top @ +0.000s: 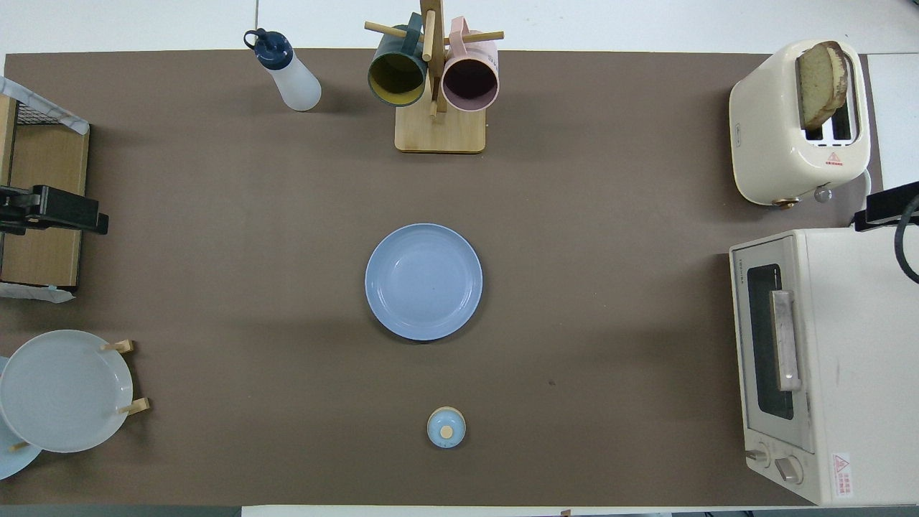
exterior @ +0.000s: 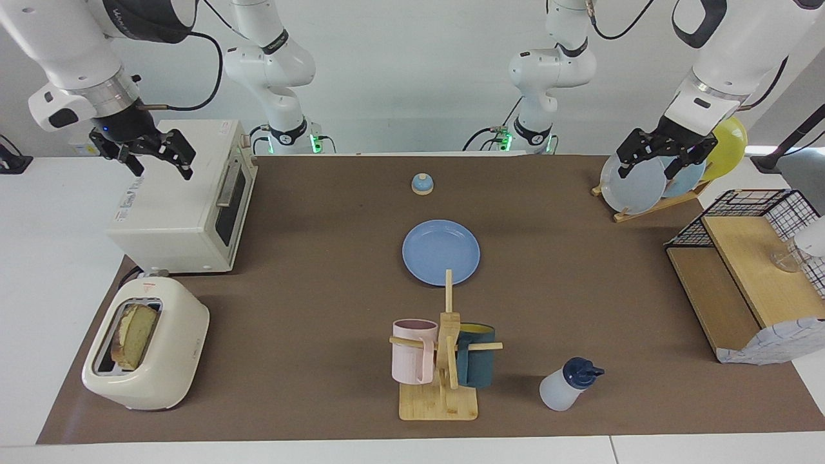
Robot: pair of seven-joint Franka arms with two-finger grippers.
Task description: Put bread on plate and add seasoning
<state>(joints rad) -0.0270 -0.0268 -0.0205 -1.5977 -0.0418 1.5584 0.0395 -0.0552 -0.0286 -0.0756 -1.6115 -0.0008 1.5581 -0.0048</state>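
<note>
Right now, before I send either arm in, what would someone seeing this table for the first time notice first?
Probably the blue plate, lying bare at the middle of the mat, and the bread standing in the toaster at the right arm's end. Next, the seasoning bottle beside the mug tree, farther from the robots than the plate. Both arms wait raised with open fingers: the right gripper over the toaster oven, the left gripper over the wooden crate with the wire basket.

The plate (top: pixel 423 281) lies mid-table; farther from the robots, the bread (top: pixel 820 82) stands in the toaster (top: pixel 775 136).
</note>
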